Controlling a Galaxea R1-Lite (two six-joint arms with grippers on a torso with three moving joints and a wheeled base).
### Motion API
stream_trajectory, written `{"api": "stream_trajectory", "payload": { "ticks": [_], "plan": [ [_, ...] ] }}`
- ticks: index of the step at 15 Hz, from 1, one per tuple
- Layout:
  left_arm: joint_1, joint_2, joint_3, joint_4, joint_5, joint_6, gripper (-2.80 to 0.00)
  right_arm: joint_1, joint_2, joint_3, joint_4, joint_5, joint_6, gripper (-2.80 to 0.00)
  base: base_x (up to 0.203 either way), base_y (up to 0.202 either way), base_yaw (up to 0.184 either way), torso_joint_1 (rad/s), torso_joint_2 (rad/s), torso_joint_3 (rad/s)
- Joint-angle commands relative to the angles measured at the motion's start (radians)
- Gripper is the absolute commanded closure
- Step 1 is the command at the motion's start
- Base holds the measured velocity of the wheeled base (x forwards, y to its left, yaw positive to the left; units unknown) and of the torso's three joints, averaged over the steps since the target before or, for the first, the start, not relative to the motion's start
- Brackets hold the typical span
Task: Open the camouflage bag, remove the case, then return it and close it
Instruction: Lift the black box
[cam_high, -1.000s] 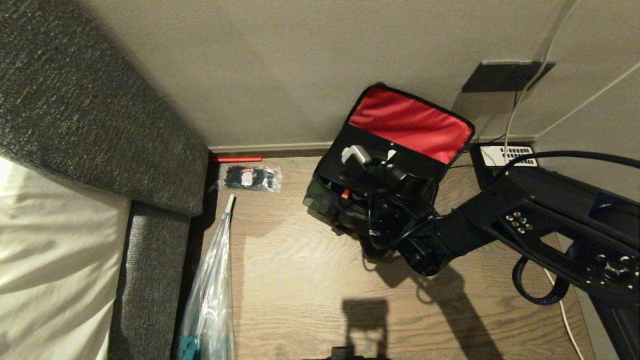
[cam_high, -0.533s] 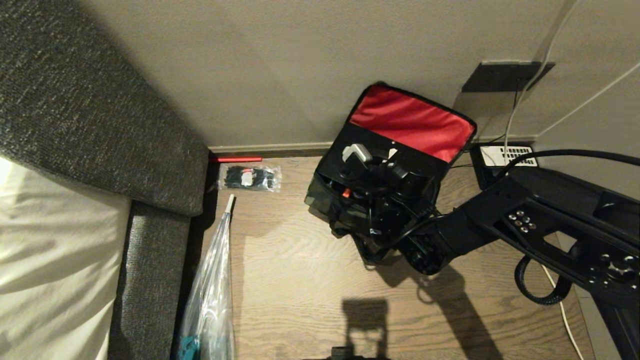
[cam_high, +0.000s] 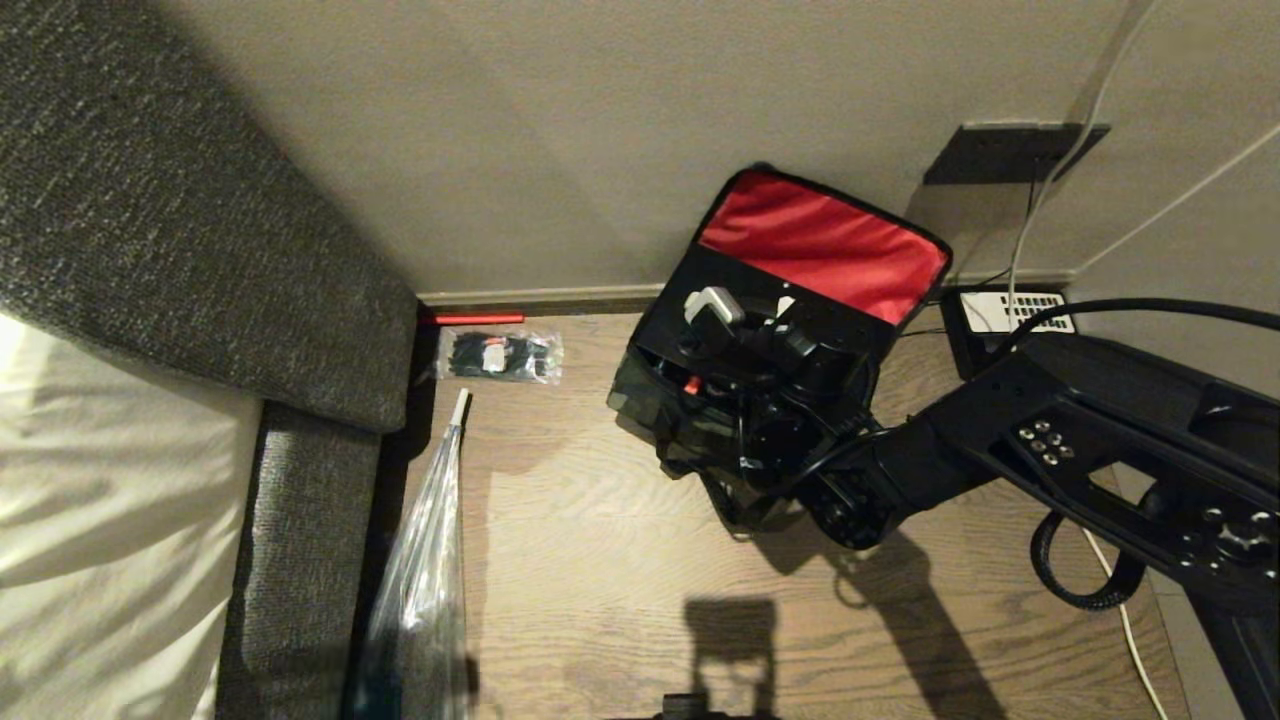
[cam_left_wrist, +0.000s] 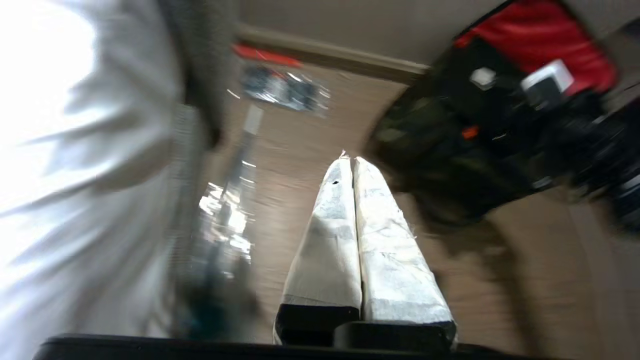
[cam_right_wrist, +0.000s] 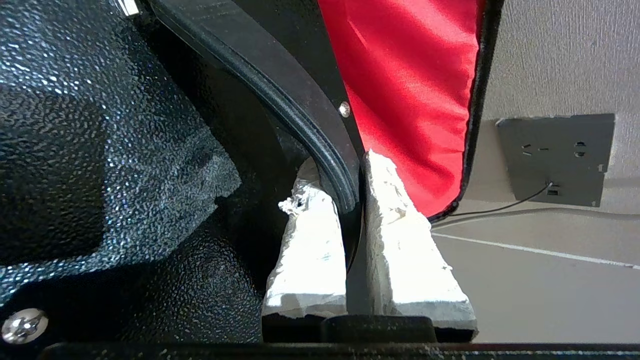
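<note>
The camouflage bag (cam_high: 640, 400) stands open on the wooden floor, its red-lined lid (cam_high: 820, 245) leaning back on the wall. The black case (cam_high: 800, 290), with a small red spot, sits upright in the bag's mouth. My right arm (cam_high: 1000, 440) reaches in from the right. The right gripper (cam_right_wrist: 340, 172) is shut on the case's black rim, beside its pebbled face (cam_right_wrist: 100, 150). In the left wrist view the left gripper (cam_left_wrist: 348, 160) is shut and empty above the floor, short of the bag (cam_left_wrist: 410, 125). It does not show in the head view.
A grey upholstered bed edge (cam_high: 150, 250) and white bedding fill the left. A clear plastic umbrella (cam_high: 420, 580) lies beside it, with a small packet (cam_high: 500, 355) by the skirting. A black telephone (cam_high: 1010, 310), a wall socket (cam_high: 1010, 150) and cables sit right of the bag.
The bag and my right wrist have shifted only slightly. A dark shadow has come over the near end of the clear plastic umbrella at the bottom left.
</note>
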Motion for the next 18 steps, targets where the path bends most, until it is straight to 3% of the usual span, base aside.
{"api": "stream_trajectory", "payload": {
  "ticks": [1, 5, 7, 10, 15, 18],
  "plan": [
    [0.001, 0.350, -0.104, -0.024, -0.052, -0.092, 0.00, 0.000, -0.003, -0.004, -0.008, -0.006, -0.006, 0.00, 0.000, 0.000, 0.000, 0.000, 0.00, 0.000],
    [0.023, 0.784, -0.146, -0.204, -0.326, -0.214, 0.00, 0.000, -0.005, -0.010, -0.005, -0.006, -0.005, 0.00, 0.000, 0.000, 0.000, 0.000, 0.00, 0.000],
    [0.028, 0.962, -0.126, -0.327, -0.404, -0.242, 0.00, 0.000, -0.013, -0.011, -0.003, -0.008, -0.005, 0.00, 0.000, 0.000, 0.000, 0.000, 0.00, 0.000],
    [0.010, 1.175, -0.129, -0.507, -0.462, -0.261, 0.00, 0.000, -0.017, -0.012, -0.003, -0.008, -0.005, 0.00, 0.000, 0.000, 0.000, 0.000, 0.00, 0.000],
    [-0.023, 1.393, -0.215, -0.615, -0.560, -0.275, 0.00, 0.000, -0.031, -0.012, -0.002, -0.008, -0.005, 0.00, 0.000, 0.000, 0.000, 0.000, 0.00, 0.000],
    [-0.073, 1.496, -0.310, -0.726, -0.626, -0.353, 0.00, 0.000, -0.040, -0.016, 0.000, -0.009, -0.004, 0.00, 0.000, 0.000, 0.000, 0.000, 0.00, 0.000]
  ]
}}
